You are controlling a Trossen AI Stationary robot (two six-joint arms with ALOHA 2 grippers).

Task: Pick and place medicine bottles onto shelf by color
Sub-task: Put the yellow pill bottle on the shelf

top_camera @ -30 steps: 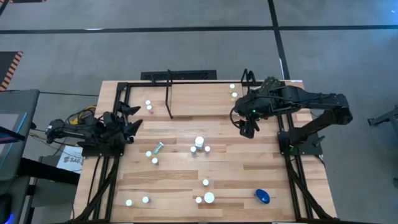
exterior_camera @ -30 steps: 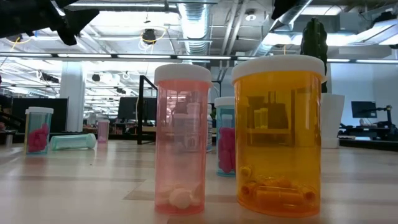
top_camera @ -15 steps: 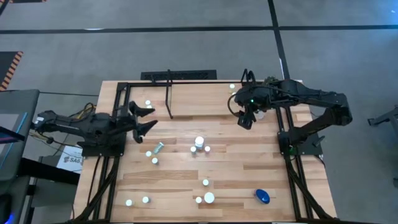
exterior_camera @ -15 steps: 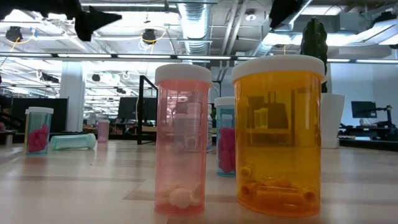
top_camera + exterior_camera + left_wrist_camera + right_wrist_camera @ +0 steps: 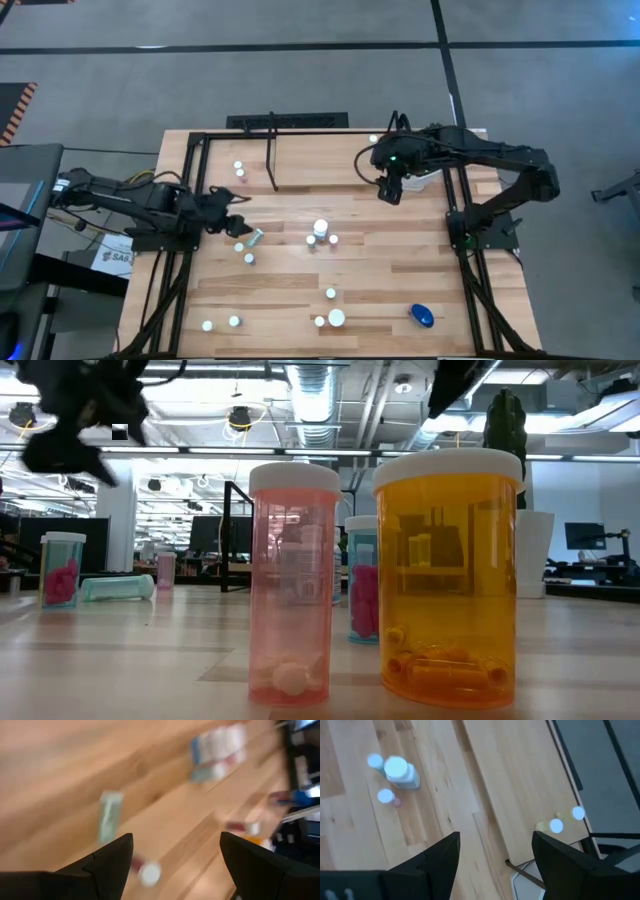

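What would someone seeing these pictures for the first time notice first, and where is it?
In the low view, two bottles fill the foreground: an orange bottle with a white cap and, beside it, a slimmer pink bottle. From above, small bottles lie scattered over the wooden table, with a blue oval object near the front right corner. The left tool hangs open by a teal bottle lying on its side.

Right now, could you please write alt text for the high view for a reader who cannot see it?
Seen from above, small medicine bottles lie scattered over a wooden table. The left gripper is open beside a toppled teal bottle. The right gripper is open over bare wood, with the black shelf at the far edge.
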